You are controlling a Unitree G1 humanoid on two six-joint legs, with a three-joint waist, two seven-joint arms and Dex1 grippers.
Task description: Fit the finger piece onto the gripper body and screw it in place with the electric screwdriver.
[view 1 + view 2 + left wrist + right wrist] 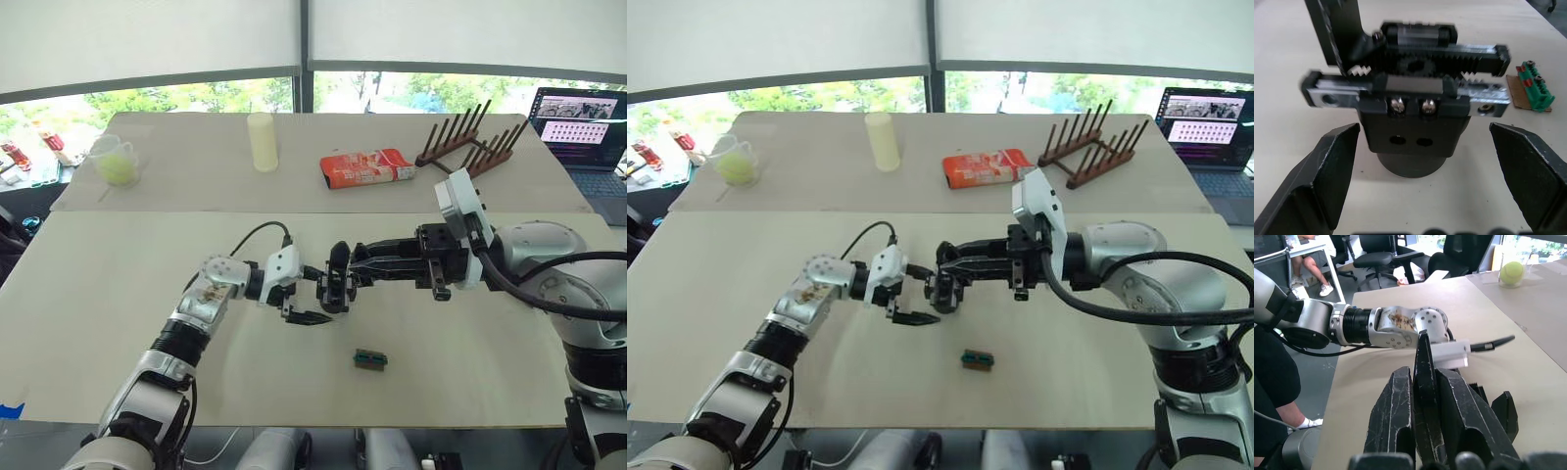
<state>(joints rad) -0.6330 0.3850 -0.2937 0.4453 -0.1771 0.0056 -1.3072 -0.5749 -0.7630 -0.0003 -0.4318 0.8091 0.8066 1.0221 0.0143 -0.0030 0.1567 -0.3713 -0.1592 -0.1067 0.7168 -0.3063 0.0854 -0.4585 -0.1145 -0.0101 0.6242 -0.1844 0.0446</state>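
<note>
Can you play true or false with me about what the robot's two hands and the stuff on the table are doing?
1. The right gripper is shut on the gripper body. True.
2. The left gripper is shut tight. False: its fingers are spread wide, holding nothing.
3. A small green block lies on the table. True.
4. The yellow-green ball sits inside a clear cup. True.
5. The red packet lies under the right gripper. False: it lies on the far table, beside the wooden rack.
</note>
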